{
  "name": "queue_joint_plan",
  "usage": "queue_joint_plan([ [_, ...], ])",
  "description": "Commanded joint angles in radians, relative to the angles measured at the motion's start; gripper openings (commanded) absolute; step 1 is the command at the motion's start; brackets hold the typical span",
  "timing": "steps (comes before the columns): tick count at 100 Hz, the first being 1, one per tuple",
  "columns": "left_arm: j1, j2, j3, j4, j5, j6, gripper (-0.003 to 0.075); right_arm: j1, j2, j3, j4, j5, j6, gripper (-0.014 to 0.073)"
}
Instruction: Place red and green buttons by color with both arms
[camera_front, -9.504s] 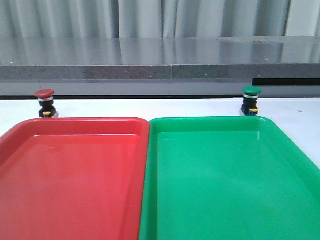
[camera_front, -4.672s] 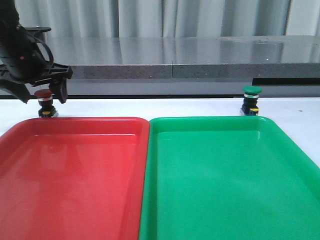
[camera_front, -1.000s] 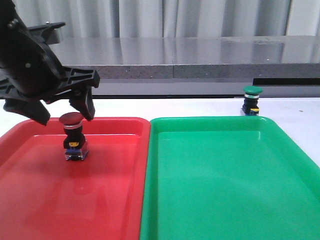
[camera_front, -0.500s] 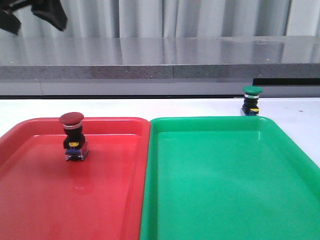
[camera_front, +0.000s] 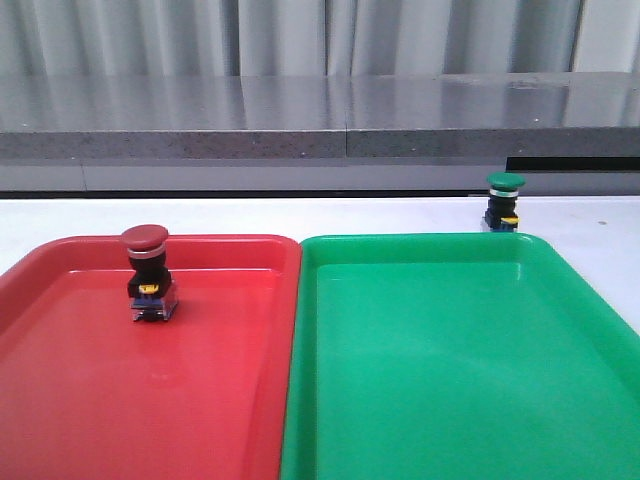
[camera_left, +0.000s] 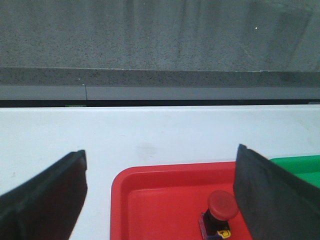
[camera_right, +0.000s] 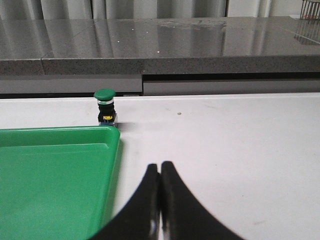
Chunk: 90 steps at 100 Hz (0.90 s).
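Since the red button (camera_front: 146, 273) stands upright in the far middle part of the red tray (camera_front: 60, 400), matched by color, the left gripper (camera_left: 160, 200) is held wide apart and empty. Just beyond the green tray (camera_front: 560, 300), apparently on the white table (camera_right: 225, 130), the green button (camera_front: 504, 201) is left unsorted, and the right gripper (camera_right: 160, 192) is kept pressed together, well short of it.

left gripper (camera_left: 160, 200): fingers spread wide, one at 8 o'clock, one at 4 o'clock of its wrist view, nothing between | right gripper (camera_right: 160, 172): fingers pressed together, tips touching, empty | front view: neither arm visible
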Motion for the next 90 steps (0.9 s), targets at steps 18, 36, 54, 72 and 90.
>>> queue_joint_plan([
  [18,0.002,-0.271,0.168,-0.01,-0.105,-0.006,0.0567,-0.006,-0.015,-0.016,-0.001,-0.08,-0.005,-0.0067],
  [36,0.002,-0.336,0.215,-0.001,-0.112,-0.006,0.0545,-0.006,-0.015,-0.016,-0.001,-0.08,-0.005,-0.0067],
  [54,0.002,-0.336,0.216,-0.001,-0.119,-0.006,0.028,-0.006,-0.015,-0.016,-0.001,-0.08,-0.005,-0.0067],
  [72,0.002,-0.336,0.216,0.002,-0.153,-0.004,-0.0018,-0.006,-0.015,-0.016,-0.001,-0.08,-0.005,-0.0067],
  [90,0.002,-0.336,0.217,0.002,-0.163,-0.004,-0.0019,-0.006,-0.015,-0.016,-0.001,-0.08,-0.005,-0.0067],
])
